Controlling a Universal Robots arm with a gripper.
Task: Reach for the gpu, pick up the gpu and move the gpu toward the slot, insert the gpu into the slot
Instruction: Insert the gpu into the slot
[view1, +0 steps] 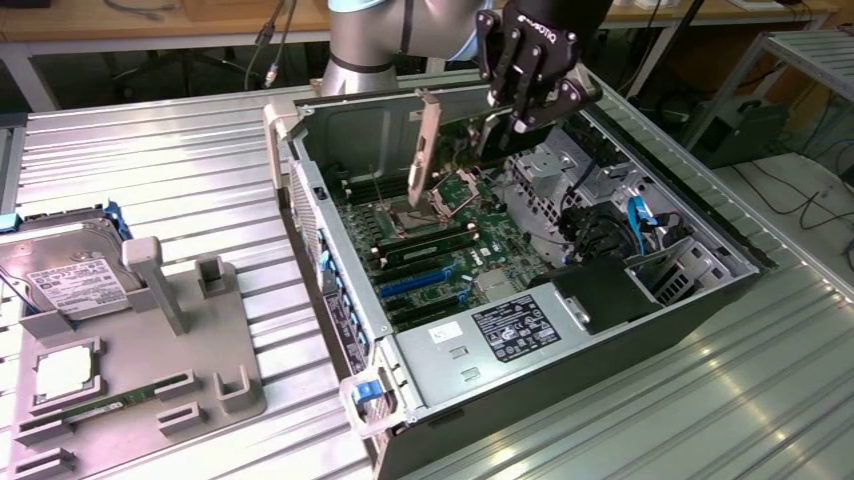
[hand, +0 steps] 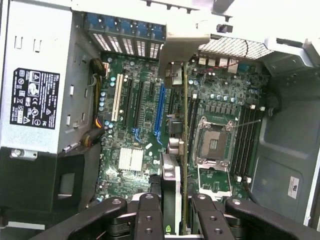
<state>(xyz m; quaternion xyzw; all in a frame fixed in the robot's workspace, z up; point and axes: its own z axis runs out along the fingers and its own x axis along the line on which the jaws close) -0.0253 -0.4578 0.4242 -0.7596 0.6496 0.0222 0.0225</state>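
Ribbed metal counter w/ open PC case on it. Gripper pinches the gpu, card upright, bracket end toward the case's rear panel, above the motherboard. Card hangs btwn blue slot & CPU socket, clear of the slot.

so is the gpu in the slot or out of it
Out. The gripper holds the gpu on edge above the motherboard, and the long blue slot lies bare with nothing seated in it.
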